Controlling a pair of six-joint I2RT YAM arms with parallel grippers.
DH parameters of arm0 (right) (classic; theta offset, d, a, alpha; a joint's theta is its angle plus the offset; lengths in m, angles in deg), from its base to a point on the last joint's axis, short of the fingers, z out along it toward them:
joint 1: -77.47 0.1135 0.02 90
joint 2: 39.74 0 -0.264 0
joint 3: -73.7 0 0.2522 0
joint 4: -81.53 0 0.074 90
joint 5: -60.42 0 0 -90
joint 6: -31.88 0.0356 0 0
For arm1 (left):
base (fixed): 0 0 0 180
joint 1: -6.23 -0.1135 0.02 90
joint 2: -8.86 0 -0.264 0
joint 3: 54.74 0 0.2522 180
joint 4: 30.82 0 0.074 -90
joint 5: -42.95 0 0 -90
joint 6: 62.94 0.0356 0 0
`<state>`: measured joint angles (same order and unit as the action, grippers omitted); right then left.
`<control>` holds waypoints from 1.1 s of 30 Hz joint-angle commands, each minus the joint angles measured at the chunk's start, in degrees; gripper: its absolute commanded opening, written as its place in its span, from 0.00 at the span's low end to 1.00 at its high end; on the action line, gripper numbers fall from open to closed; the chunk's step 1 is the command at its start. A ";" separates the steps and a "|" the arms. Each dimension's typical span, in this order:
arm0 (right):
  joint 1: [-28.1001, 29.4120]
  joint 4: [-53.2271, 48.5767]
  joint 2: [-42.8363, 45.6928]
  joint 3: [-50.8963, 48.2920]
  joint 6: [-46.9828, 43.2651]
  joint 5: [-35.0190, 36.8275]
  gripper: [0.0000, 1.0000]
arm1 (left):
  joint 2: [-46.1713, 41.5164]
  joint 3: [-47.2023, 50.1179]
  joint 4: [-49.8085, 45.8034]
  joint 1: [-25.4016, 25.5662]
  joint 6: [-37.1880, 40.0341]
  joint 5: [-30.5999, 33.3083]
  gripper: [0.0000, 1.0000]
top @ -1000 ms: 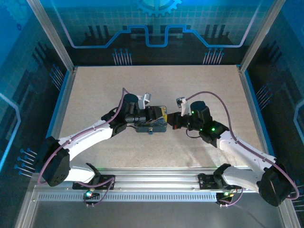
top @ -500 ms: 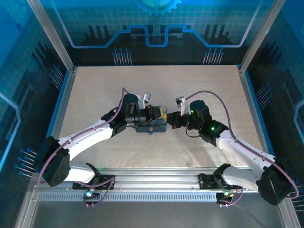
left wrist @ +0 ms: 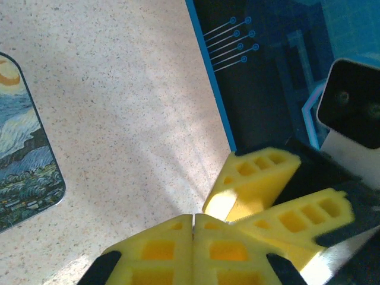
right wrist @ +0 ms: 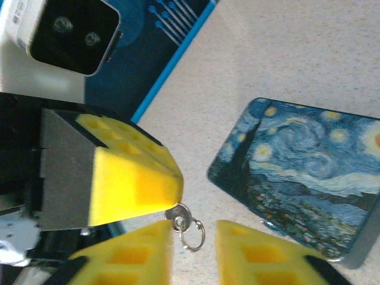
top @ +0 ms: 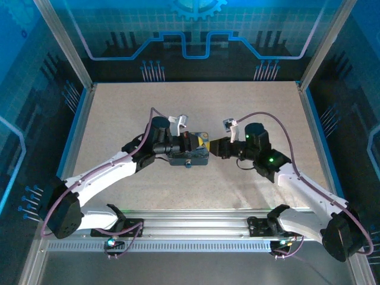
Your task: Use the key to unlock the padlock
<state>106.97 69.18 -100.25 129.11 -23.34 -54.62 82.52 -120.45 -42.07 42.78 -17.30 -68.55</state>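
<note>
Left claw (left wrist: pixel 193 231) clenched on small silvery metal key (right wrist: pixel 177 212), wire ring dangling; right claw (right wrist: pixel 193 252) released, straddling it; pinch key shank, not ring.

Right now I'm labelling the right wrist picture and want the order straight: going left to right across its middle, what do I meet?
Left arm's yellow fingers → key dangling on its ring → painted tin box.
</note>
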 commanded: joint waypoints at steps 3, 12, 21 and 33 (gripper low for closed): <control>-5.17 6.55 3.50 -1.83 1.43 -15.37 0.43 | -4.45 -4.68 -7.21 -0.71 12.86 -4.77 0.00; -5.22 11.76 3.97 -3.00 3.12 -20.99 0.49 | -7.14 -5.71 -8.25 -1.80 17.62 -10.83 0.00; -1.59 13.71 0.85 -1.71 2.96 -20.80 0.49 | -6.57 -5.54 -7.21 -1.80 16.77 -11.04 0.00; 0.97 16.16 -2.32 -0.10 3.00 -20.73 0.44 | -6.57 -5.36 -6.70 -1.81 16.41 -10.98 0.00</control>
<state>107.10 82.49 -102.28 126.90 -20.56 -74.22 76.30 -124.62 -49.27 41.40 -1.30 -78.01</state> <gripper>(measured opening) 0.445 0.057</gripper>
